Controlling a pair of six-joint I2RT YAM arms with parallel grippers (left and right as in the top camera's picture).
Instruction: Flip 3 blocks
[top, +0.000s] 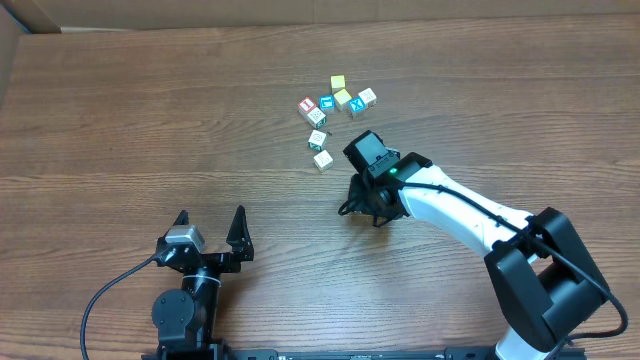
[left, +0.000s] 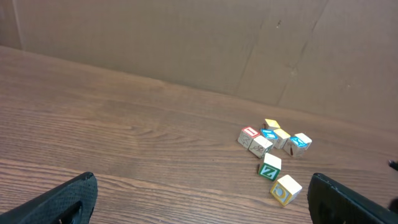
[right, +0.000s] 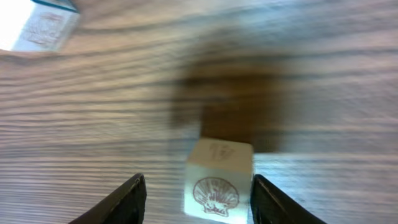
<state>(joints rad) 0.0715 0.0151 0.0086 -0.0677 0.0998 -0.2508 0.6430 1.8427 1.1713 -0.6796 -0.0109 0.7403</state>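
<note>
**Left side.** The left pincer (top: 210, 228) sits well above the near-left part of the counter (top: 120, 110). Its jaws are spread fully wide and it has hold of nothing. It is well apart from every cube.

**Centre, far half.** A loose cluster of small cubes lies here. Three pale blocks form a short column on the cluster's near-left side.
- The upper cream block (top: 318, 117) is touching or just beside the red-faced cube (top: 308, 104).
- The middle cream block (top: 317, 139) stands alone just nearer. The left wrist view shows a green-edged Z on its side.
- The lower cream block (top: 323, 159) is nearest the front, apart from the middle one, and shows a yellow ring mark.

Behind these lie a blue-faced cube (top: 327, 103), two yellow-topped cubes (top: 338, 82) and the blue X cube (top: 357, 108). A further pale cube (top: 367, 97) lies at the far right.

**Right side.** The right pincer (right: 198, 193) hangs over the counter just right of the lower cream block. In the overhead view its fingertips are hidden under its own body.

In the right wrist view the jaws are partly open. A shell-marked block (right: 219, 180), cream with a brown shell print, stands on the counter between them. There is a clear gap at the finger on the picture's left. The other finger is close to the block's edge, and blur prevents telling whether they touch. The block is not gripped. Which cube of the cluster this is cannot be told.
</note>
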